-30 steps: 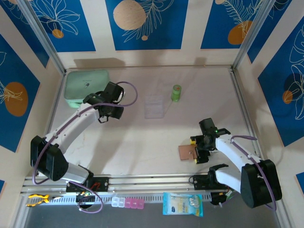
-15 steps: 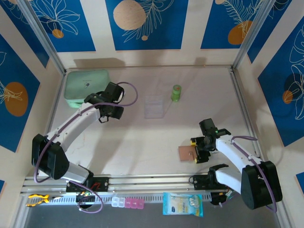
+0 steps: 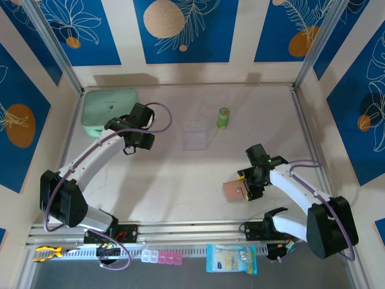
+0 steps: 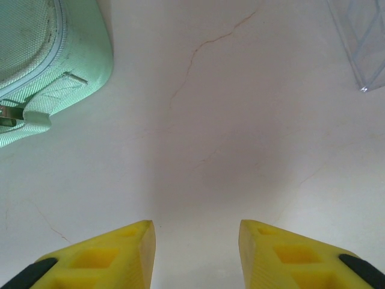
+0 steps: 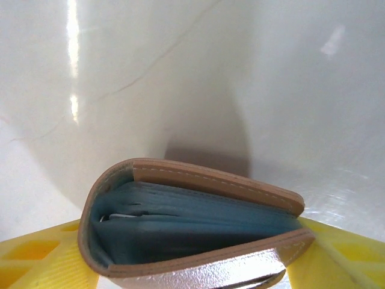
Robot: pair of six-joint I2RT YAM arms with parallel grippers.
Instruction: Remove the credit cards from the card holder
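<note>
Right fingers (image 5: 36,259) clamp the card holder (image 5: 198,180) from its spine to the opposite edge in the right wrist view. Its folded spine is at the left and an open end faces the camera, probably so the pockets can be reached. Grey-blue pocket panels (image 5: 192,226) fill the inside. The credit cards are presumably tucked there, though no card face can be made out.

From the left wrist, the left fingers (image 4: 114,256) stand apart over bare tabletop (image 4: 240,150) with nothing between them. A mint-green pouch (image 4: 42,54), contents hidden, sits beside a clear box (image 4: 361,42).

From above, the card holder (image 3: 233,191) is near the right arm's base, well apart from the left fingers, which seem kept free to pull cards. The clear box looks empty.
</note>
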